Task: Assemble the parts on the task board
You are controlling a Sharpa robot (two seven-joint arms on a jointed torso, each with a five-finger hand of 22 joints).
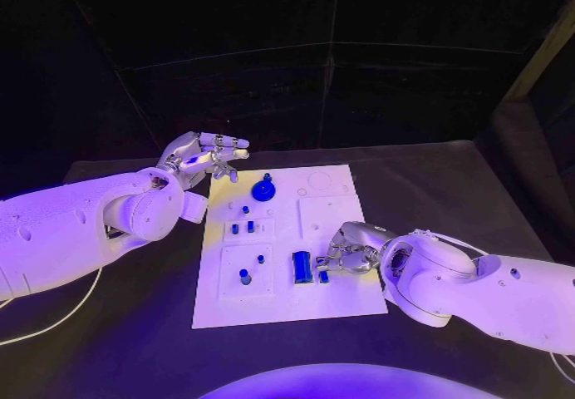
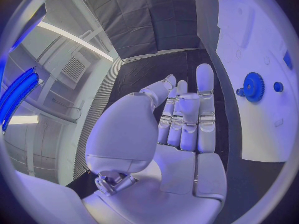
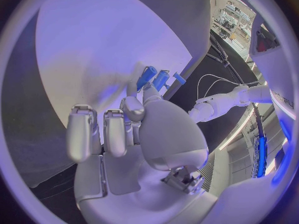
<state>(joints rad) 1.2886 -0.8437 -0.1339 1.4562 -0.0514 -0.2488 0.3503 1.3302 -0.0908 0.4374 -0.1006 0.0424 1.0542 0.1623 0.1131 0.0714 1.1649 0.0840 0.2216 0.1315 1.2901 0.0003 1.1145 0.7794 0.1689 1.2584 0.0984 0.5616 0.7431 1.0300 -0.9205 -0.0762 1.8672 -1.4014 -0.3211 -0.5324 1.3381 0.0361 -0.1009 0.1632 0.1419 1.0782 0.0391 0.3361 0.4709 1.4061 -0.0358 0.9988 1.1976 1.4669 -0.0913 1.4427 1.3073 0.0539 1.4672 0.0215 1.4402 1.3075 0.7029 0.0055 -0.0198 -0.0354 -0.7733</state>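
The white task board (image 1: 314,218) lies in the middle of the table. A blue gear (image 1: 263,189) stands near its far left part, with small blue pegs (image 1: 243,224) below it. A long blue block (image 1: 301,267) and a smaller blue piece (image 1: 323,276) sit near the front. My left hand (image 1: 206,155) hovers over the board's far left corner, fingers stretched out and holding nothing; its wrist view shows the gear (image 2: 252,87) beyond the fingers (image 2: 187,114). My right hand (image 1: 341,249) is low beside the blue block, some fingers curled. One fingertip (image 3: 148,90) reaches the blue pieces (image 3: 149,77); any pinch is hidden.
The black table (image 1: 455,191) surrounds the board. More small blue pieces (image 1: 246,276) stand in the board's front left section. Round recesses (image 1: 321,184) mark its far right part. A white cable (image 1: 48,324) runs along the table's left side.
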